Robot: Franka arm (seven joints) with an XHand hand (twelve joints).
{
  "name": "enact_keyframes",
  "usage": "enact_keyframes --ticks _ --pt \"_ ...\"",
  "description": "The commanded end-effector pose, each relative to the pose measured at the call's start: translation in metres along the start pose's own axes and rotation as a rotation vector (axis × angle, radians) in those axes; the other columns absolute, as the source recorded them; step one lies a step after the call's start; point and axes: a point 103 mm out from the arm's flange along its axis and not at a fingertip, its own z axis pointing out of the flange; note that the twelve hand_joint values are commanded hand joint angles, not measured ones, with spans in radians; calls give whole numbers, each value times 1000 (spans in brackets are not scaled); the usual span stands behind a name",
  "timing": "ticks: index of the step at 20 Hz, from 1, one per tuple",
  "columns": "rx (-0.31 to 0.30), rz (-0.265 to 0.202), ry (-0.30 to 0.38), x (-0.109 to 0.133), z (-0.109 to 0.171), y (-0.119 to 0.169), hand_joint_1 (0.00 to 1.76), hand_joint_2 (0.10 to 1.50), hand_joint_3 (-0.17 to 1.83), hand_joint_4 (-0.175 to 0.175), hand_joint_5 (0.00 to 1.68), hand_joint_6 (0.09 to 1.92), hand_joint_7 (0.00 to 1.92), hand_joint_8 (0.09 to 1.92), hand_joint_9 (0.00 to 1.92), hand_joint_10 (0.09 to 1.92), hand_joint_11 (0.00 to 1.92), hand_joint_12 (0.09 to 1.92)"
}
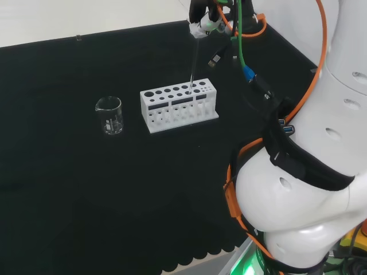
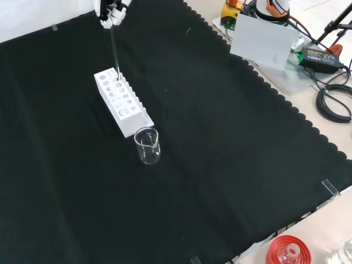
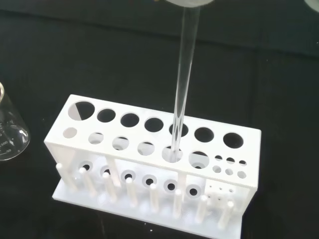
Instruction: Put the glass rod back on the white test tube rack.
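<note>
Now hand pinches glass rod upright, its tip in a front-row hole of white rack; beaker sits at rack's 9 o'clock, head view.

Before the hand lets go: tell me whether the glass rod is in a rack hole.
In: the clear glass rod stands near upright, its tip inside a hole of the white test tube rack.

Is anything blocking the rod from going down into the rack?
Nothing visible. The hand holds the glass rod upright, its lower end at a hole in the white rack. The beaker stands apart.
</note>
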Motion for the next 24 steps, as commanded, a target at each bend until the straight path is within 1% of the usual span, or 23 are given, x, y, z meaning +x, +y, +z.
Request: enact_keyframes --ticks 1,4,9,16,17,24 --pt "5 -26 -2 11 4 21 1223 1075 -175 -175 1265 559 1602 782 1867 433 1664 761" --pt "10 -32 -6 10 7 29 1223 1075 -175 -175 1265 559 1602 782 1867 433 1664 760" --pt "13 -27 -20 5 8 38 1223 1075 -175 -175 1265 559 1602 781 1867 432 1663 760" --pt "21 -36 -20 2 19 44 1223 1075 -175 -175 1265 559 1602 781 1867 432 1663 760" --pt "23 -35 -29 4 18 45 1223 1075 -175 -175 1265 559 1602 781 1867 432 1663 760" --pt "29 -35 -26 2 25 45 1223 1075 -175 -175 1265 559 1602 780 1867 431 1663 760"
